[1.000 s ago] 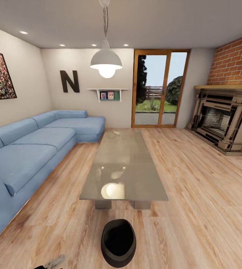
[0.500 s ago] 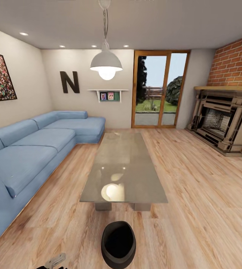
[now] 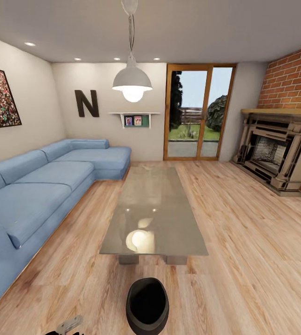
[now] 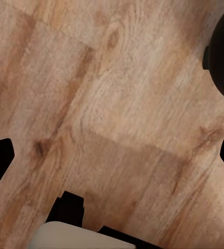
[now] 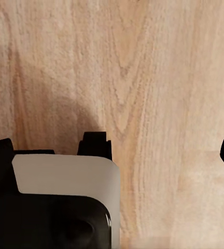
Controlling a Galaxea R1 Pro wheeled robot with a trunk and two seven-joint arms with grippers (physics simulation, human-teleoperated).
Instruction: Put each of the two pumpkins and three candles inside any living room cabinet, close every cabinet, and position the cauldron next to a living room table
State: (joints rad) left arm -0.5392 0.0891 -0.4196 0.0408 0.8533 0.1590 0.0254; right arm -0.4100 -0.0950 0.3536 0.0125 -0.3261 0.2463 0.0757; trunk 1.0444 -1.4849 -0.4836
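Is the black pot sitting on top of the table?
No, the pot sits on the wooden floor, just in front of the table.

This is a home living room. A long blue corner sofa (image 3: 38, 186) runs along the wall beside a low glossy coffee table (image 3: 152, 214) on a wood plank floor (image 3: 243, 242), with a brick fireplace (image 3: 280, 149), a hanging lamp (image 3: 132, 81) and glass garden doors (image 3: 197, 111).
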